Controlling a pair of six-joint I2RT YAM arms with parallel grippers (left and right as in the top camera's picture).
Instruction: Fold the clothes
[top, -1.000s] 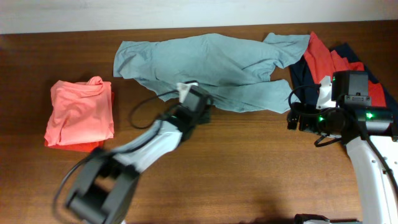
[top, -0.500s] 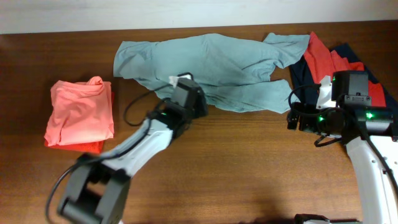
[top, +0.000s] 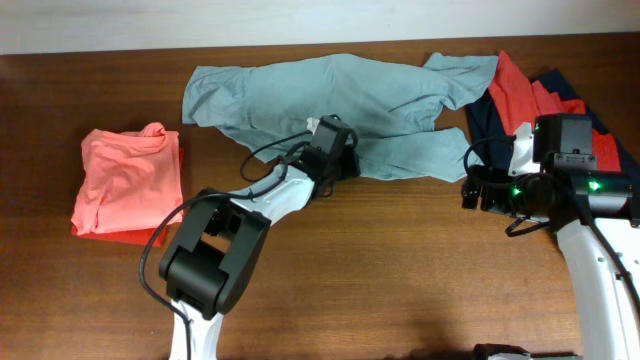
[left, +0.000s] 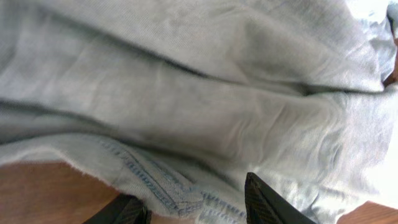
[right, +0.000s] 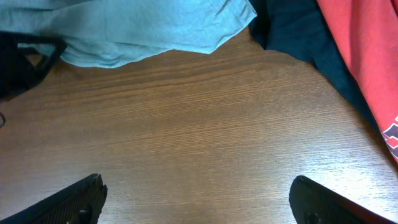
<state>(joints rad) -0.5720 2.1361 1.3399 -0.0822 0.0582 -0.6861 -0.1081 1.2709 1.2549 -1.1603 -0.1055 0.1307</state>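
A pale grey-blue T-shirt (top: 340, 100) lies spread and rumpled across the back of the table. My left gripper (top: 343, 152) is at its lower hem, near the middle. In the left wrist view the stitched hem (left: 168, 186) lies between the parted fingertips (left: 267, 202), so the left gripper (left: 196, 210) is open and not pinching. A coral-orange shirt (top: 128, 180) sits folded at the left. A red shirt (top: 518, 92) and a navy one (top: 485, 122) are heaped at the right. My right gripper (right: 199, 205) is wide open over bare wood, just below the grey-blue shirt's right corner (right: 137, 25).
The brown wooden table (top: 400, 270) stretches toward the front. The red and navy heap (right: 348, 56) lies close to the right arm's gripper. The left arm's dark body (right: 18, 62) shows at the left edge of the right wrist view.
My left gripper slid right along the grey-blue shirt's lower hem and its jaws went from shut to parted. The right arm stayed still.
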